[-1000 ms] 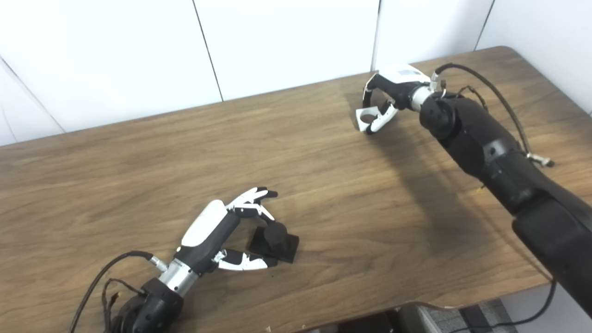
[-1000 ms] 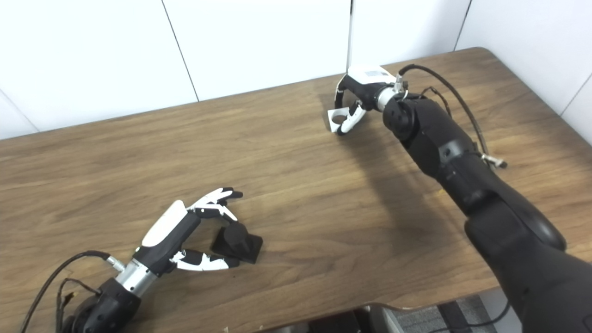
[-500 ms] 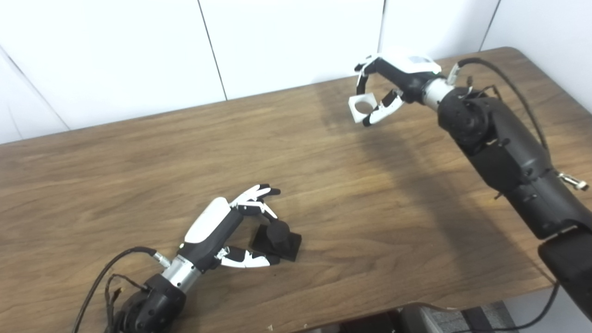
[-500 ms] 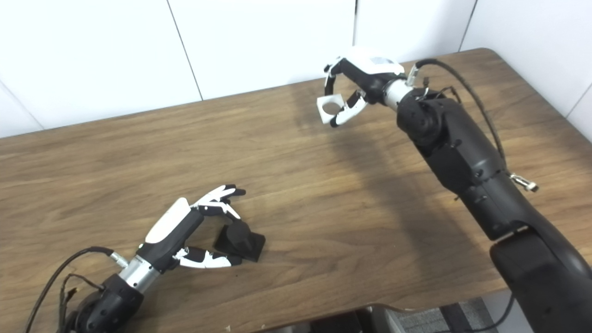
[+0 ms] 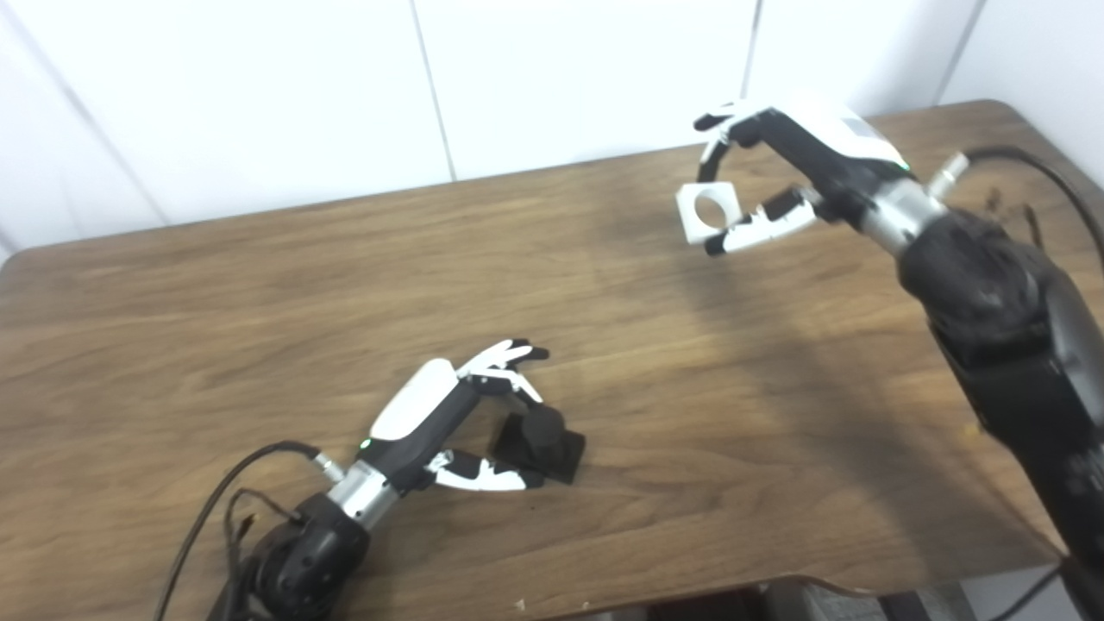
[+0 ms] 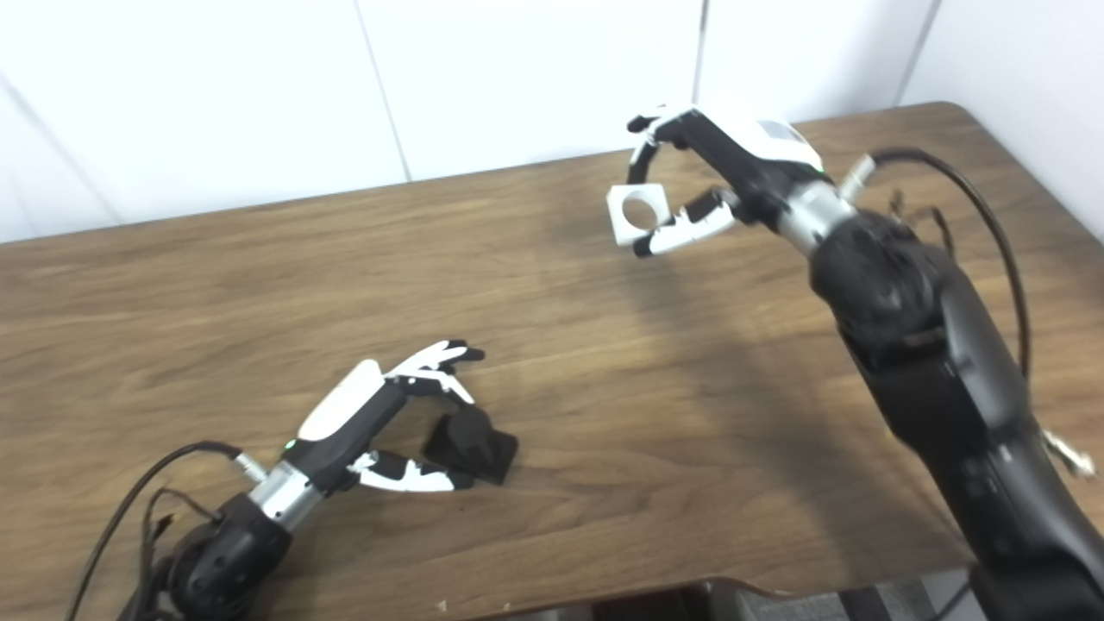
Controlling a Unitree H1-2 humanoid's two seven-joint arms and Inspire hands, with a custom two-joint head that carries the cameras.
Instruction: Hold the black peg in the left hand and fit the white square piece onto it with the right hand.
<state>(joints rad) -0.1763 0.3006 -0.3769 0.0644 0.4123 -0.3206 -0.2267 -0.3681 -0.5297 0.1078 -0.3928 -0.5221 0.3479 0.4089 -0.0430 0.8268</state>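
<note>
Upright black peg (image 5: 540, 434), square-based.

Brown streaky woodgrain runs across the wooden table (image 5: 259, 285), darker where shadow falls. Matte black square-based plastic peg (image 5: 540, 442), all one shade. White square plastic piece (image 5: 709, 212) with a round hole showing brown through. Left hand (image 5: 448, 414) white-backed, white fingers with black tips; right hand (image 5: 798, 172) the same white and black. Plain white panelled wall (image 5: 259, 86) behind.
</note>
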